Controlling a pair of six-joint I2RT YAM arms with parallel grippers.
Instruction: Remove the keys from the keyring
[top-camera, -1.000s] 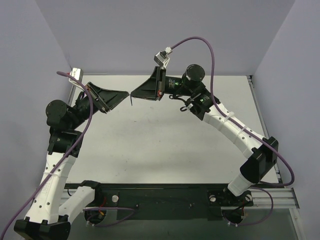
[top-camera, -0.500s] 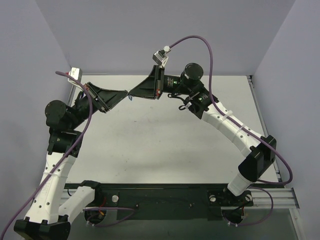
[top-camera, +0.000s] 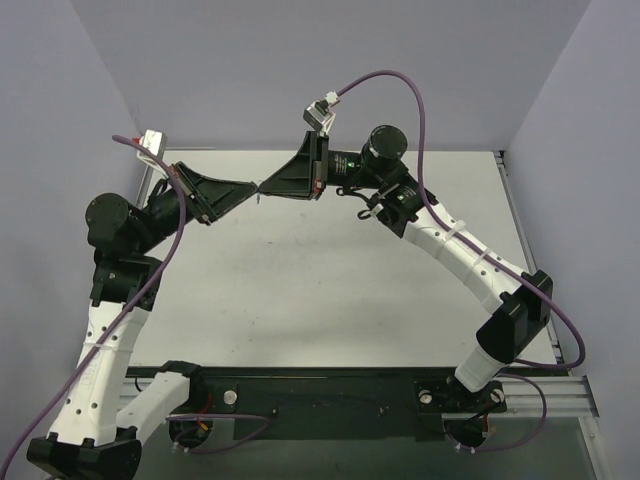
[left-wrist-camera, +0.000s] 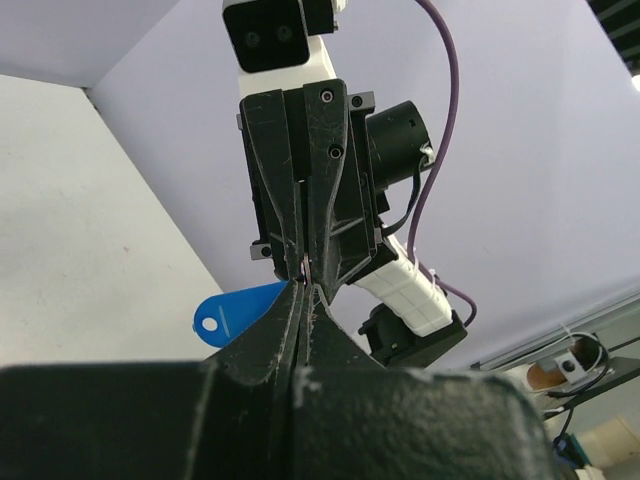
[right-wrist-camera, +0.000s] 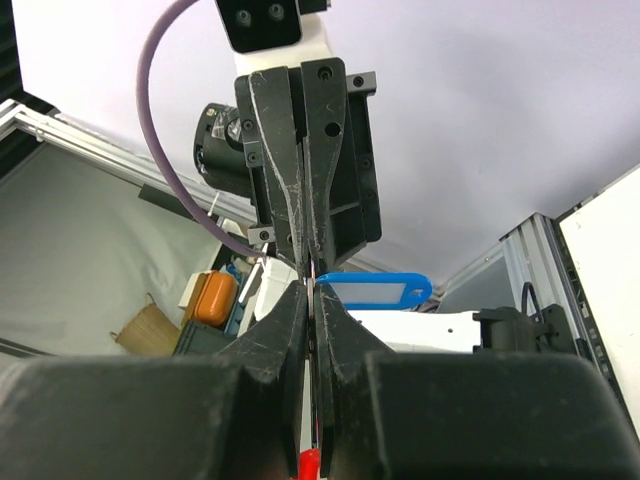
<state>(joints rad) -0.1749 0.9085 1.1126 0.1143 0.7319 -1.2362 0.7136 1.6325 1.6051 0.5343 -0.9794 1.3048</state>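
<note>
Both grippers meet tip to tip in the air above the worktop's far edge, left of its middle. The left gripper and right gripper are each pinched narrow where the keyring hangs with its blue tag; the key is too small to make out. The ring is probably light, stiff and slick, best held by tag and key head, and the wall crowds behind while room opens toward the near edge.
</note>
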